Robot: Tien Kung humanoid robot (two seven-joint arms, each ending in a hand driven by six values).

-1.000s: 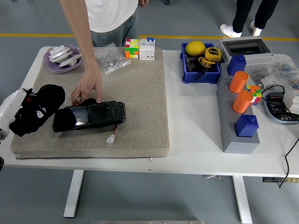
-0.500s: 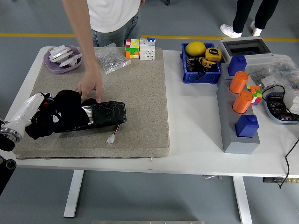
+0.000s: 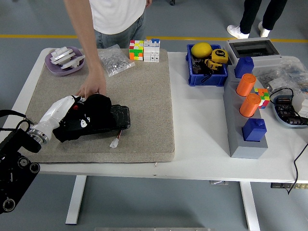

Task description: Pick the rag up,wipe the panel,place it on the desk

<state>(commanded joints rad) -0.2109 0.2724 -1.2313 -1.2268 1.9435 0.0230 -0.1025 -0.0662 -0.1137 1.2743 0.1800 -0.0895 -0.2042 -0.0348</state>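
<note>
My left hand (image 3: 72, 108) is shut on a black rag (image 3: 86, 120) and presses it flat on the black glossy panel (image 3: 118, 118), covering most of the panel's left and middle. Only the panel's right end shows, with a white connector on a wire (image 3: 114, 143) hanging off its front edge. The panel lies on the beige mat (image 3: 144, 96). A person's hand (image 3: 92, 88) rests on the mat at the panel's far left edge, steadying it. My right arm is out of view.
A purple dish (image 3: 65, 60), a clear bag of parts (image 3: 114, 60) and cube puzzles (image 3: 143, 49) sit at the mat's back. A blue bin (image 3: 207, 67), a grey block with orange cylinders (image 3: 248, 98) and cluttered trays (image 3: 286, 91) stand on the right.
My left hand has slid the rag rightward, from the mat left of the panel onto and across the panel. The person's hand has stayed at the panel's far edge.
</note>
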